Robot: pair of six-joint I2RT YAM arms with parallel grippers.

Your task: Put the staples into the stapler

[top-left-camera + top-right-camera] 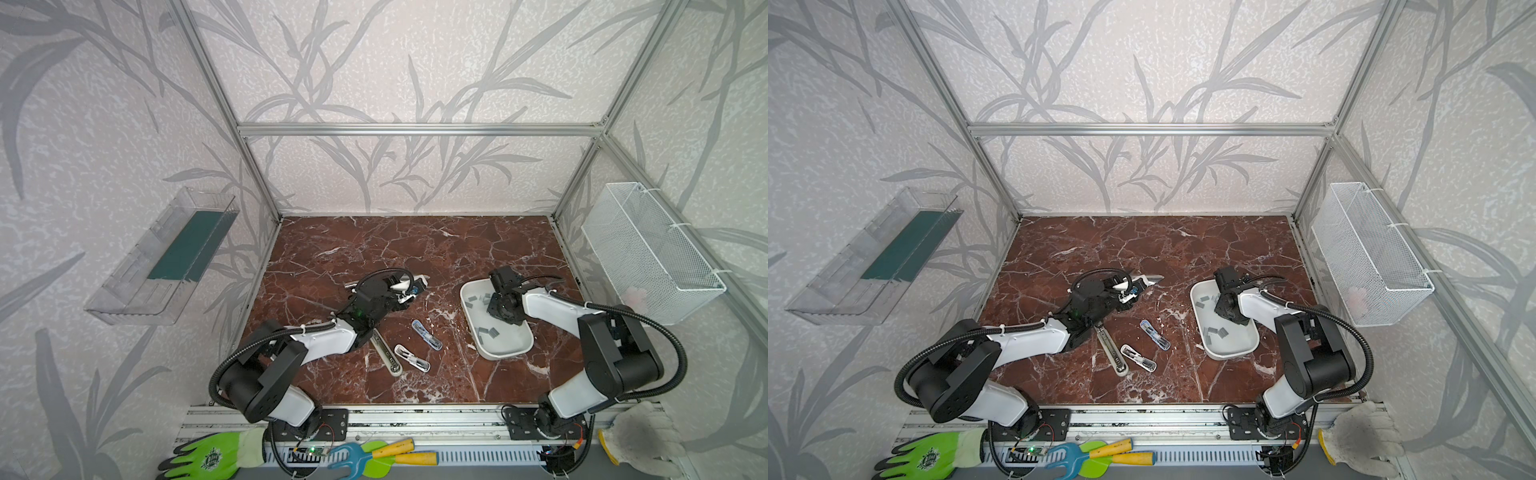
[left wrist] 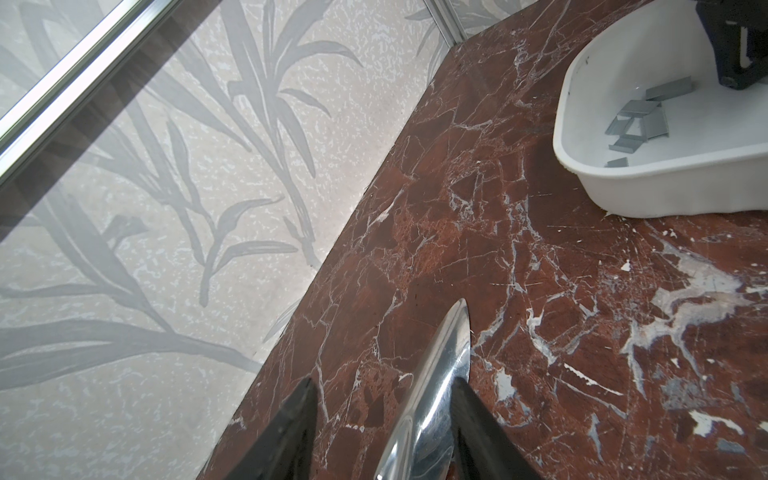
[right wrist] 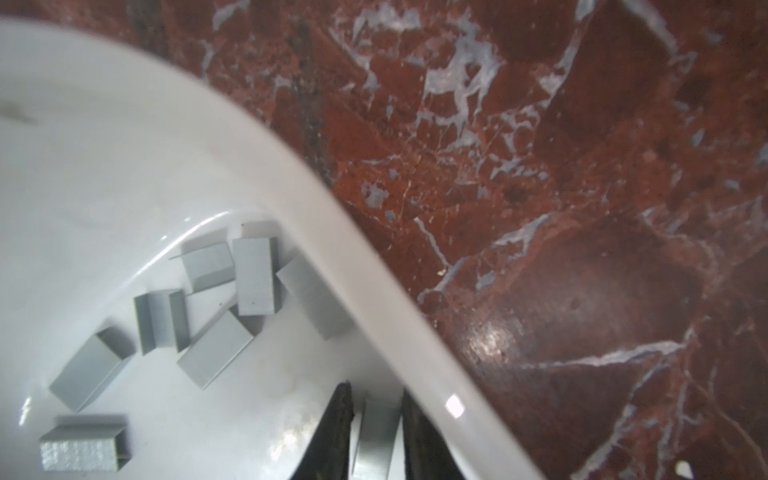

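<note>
An opened stapler is held well above the marble at mid-table, with my left gripper shut on it. In the left wrist view its chrome arm sticks out between the fingers, against one of them. Several grey strips of staples lie in a white tray on the right. My right gripper points down into that tray. In the right wrist view its fingers are closed in on one strip of staples beside the tray's rim. More strips lie loose nearby.
Two small staplers and a long chrome one lie on the marble in front of the left arm. A wire basket hangs on the right wall and a clear bin on the left wall.
</note>
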